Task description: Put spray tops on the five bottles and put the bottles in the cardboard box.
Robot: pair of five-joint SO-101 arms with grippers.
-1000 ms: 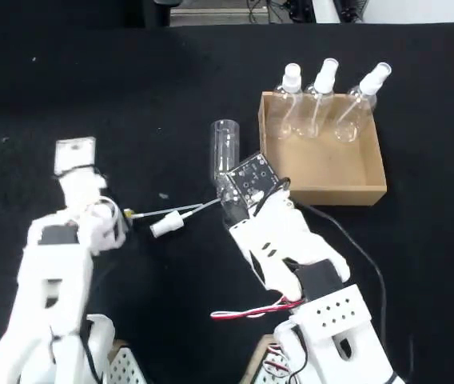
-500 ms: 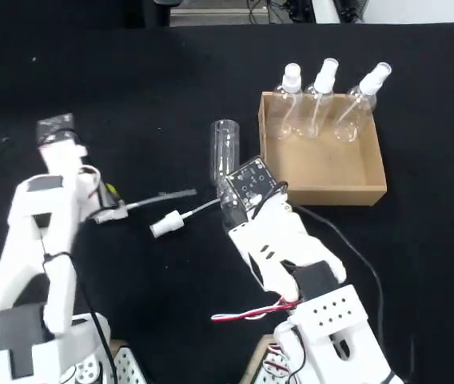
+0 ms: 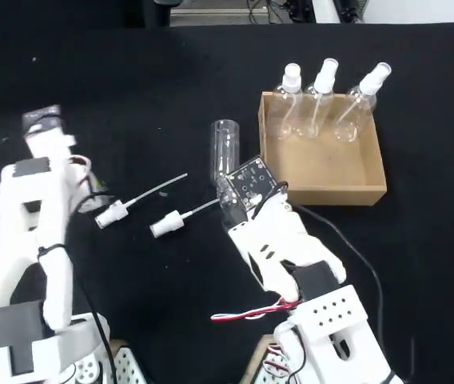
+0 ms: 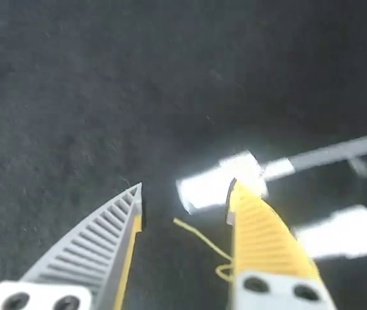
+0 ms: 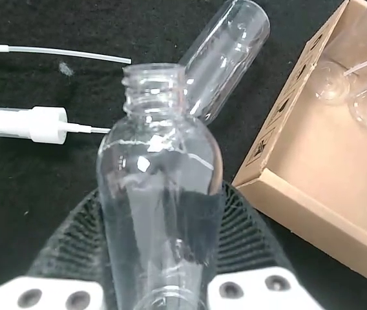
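With the left jaws set apart, the nearer spray top [image 4: 216, 184] is seen lying flat on the surface just past their tips, cap nearest, tube stretched away toward the uncapped bottle [image 5: 161, 194] clamped in the right jaws.

Nothing much, just a black cloth-covered worktop [image 3: 131, 80], plus some dark cables [image 3: 263, 10] on the grey floor [image 3: 211, 16] past its far edge.

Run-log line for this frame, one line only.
left gripper open by spray top | right gripper shut on uncapped bottle | cardboard box: three capped bottles
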